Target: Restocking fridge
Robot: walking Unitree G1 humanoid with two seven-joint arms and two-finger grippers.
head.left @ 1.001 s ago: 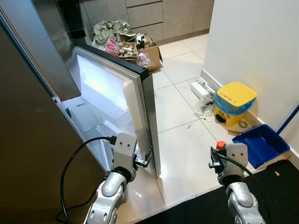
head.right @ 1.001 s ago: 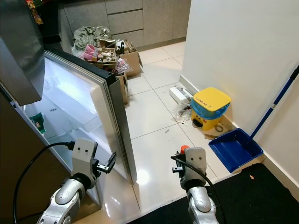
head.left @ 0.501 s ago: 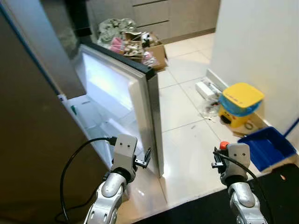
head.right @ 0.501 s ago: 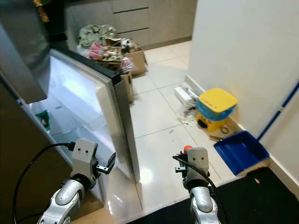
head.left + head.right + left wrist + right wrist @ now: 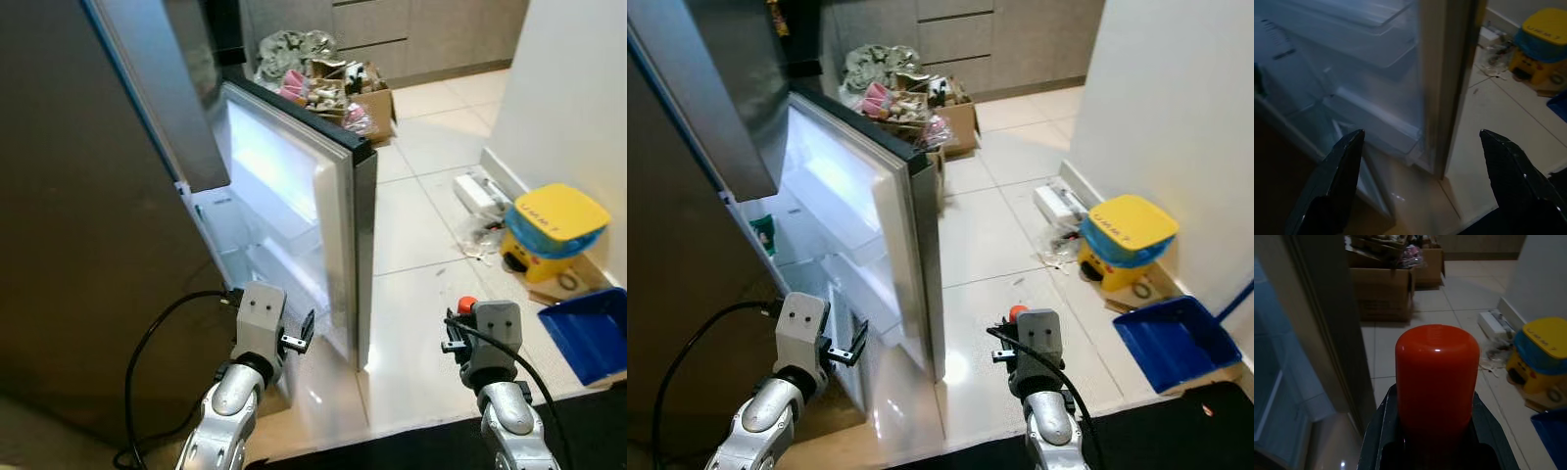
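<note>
The fridge stands to my left with its door (image 5: pixel 338 220) swung open toward me, lit white shelves (image 5: pixel 257 257) inside. A small green item (image 5: pixel 764 233) sits deep in the compartment. My left gripper (image 5: pixel 300 335) hangs low in front of the door's lower edge, open and empty; its fingers (image 5: pixel 1327 188) frame the door bins in the left wrist view. My right gripper (image 5: pixel 458 335) is held low over the tiled floor, to the right of the door, shut on a bottle with a red cap (image 5: pixel 1437 374).
Cardboard boxes of clutter (image 5: pixel 345 86) stand beyond the door. A yellow bin (image 5: pixel 554 227), a blue dustpan (image 5: pixel 590 333) and a white item (image 5: pixel 474 190) lie along the right wall. A dark mat (image 5: pixel 411 452) runs under my feet.
The whole view has swung left, so the fridge and its door now sit nearer the middle. Both arms keep their pose; the red-capped bottle stays in the right gripper.
</note>
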